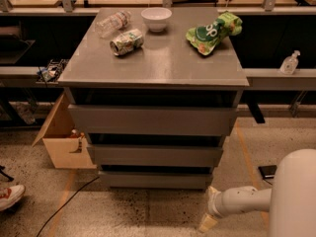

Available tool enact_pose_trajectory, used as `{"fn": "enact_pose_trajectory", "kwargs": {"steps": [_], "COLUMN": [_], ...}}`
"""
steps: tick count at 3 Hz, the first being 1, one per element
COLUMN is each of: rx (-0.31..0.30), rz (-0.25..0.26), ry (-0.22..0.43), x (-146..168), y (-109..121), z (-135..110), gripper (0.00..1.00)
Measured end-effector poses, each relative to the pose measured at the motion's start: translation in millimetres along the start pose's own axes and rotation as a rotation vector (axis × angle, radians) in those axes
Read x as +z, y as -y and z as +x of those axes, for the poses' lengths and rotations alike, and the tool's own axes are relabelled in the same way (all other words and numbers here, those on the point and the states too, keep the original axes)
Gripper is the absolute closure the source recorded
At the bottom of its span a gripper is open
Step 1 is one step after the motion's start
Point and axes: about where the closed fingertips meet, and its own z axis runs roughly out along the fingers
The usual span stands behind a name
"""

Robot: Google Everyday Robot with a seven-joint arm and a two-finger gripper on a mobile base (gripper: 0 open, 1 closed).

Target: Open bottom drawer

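Observation:
The grey cabinet [153, 63] has three handle-less drawers stacked under its top. The bottom drawer [155, 179] is the slimmest, lowest grey front, just above the floor, and it looks pushed in. My white arm comes in from the lower right. My gripper [206, 223] hangs low near the floor, just right of and below the bottom drawer's right end, not touching it. Both pale fingertips show at the wrist's end.
On the cabinet top lie a plastic bottle [112, 22], a can [126, 41], a white bowl [156, 19] and a green chip bag [213, 31]. An open cardboard box [64, 142] stands at the cabinet's left. A cable [69, 204] and a shoe [11, 196] lie on the floor.

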Motion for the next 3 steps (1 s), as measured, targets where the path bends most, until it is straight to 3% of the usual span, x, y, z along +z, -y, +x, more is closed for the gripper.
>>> {"fn": "enact_pose_trajectory", "kwargs": {"steps": [1,3], "rx": [-0.003,-0.119], "rz": [-0.004,0.002], "ry": [0.005,0.104], "x": [3,48], "y": [-1,16], "z": [-1,-37], "gripper": [0.00,0.00]}}
